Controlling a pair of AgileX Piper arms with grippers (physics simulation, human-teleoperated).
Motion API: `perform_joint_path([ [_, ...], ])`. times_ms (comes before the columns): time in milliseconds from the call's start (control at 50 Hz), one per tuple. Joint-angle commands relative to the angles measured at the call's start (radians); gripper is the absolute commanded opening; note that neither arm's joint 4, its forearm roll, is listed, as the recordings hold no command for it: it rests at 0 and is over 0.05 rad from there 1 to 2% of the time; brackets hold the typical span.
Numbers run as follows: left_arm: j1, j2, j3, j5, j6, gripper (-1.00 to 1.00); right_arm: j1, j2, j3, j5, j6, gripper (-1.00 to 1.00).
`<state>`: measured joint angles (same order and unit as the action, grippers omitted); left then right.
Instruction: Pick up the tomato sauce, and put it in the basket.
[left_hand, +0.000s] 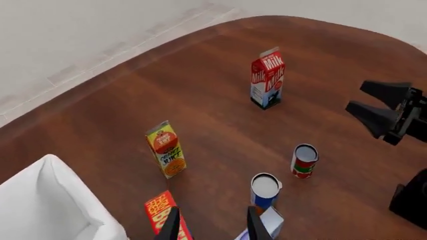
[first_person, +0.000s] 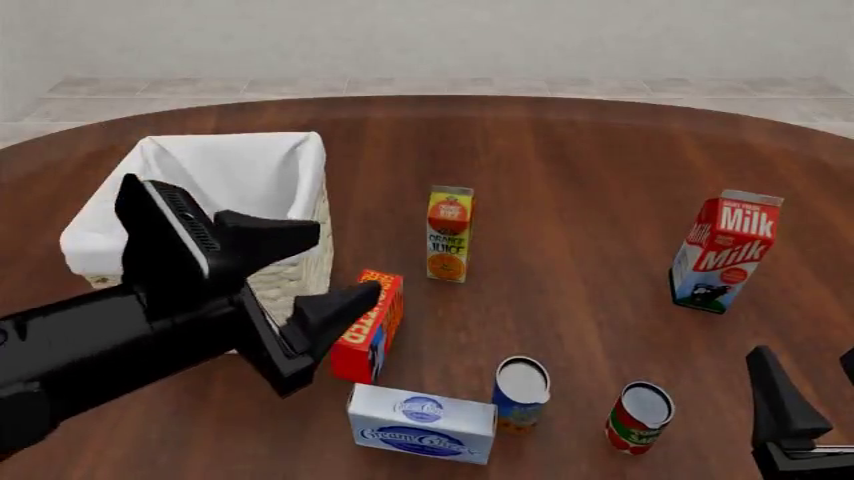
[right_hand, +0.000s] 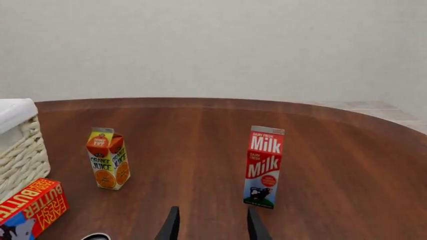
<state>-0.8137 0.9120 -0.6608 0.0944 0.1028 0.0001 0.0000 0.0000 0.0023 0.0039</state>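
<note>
red-labelled tomato sauce (first_person: 639, 418), cream wicker basket (first_person: 302, 262), white lining

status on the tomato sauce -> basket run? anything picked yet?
Nothing done yet. The tomato sauce stands upright on the table, beside the blue can, untouched. The basket shows only its white lining, no can visible inside. In hand: nothing; the left claw is open in the air next to the basket, and the right claw is open and empty. Left: reach, grasp, carry, drop in.

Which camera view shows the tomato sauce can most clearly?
The front view: the tomato sauce can stands whole and unblocked, red label facing the camera, right of the blue-labelled can. The left wrist view also shows it whole, but smaller. The right wrist view does not show it.
</note>
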Motion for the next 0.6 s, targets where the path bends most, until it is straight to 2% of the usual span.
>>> perform_joint_path([
  [20, -0.042, 0.15, -0.055, -0.022, -0.015, 1.0, -0.001, 0.002, 0.0, -0.002, -0.001, 1.0],
  [120, -0.064, 0.198, -0.071, -0.027, 0.013, 1.0, 0.0, 0.002, 0.0, -0.002, -0.002, 1.0],
  [340, -0.101, 0.321, -0.177, 0.025, 0.03, 1.0, 0.0, 0.002, 0.0, -0.002, -0.001, 1.0],
  [600, -0.127, 0.422, -0.244, 0.02, 0.057, 1.0, -0.001, 0.002, 0.0, -0.002, -0.002, 1.0],
])
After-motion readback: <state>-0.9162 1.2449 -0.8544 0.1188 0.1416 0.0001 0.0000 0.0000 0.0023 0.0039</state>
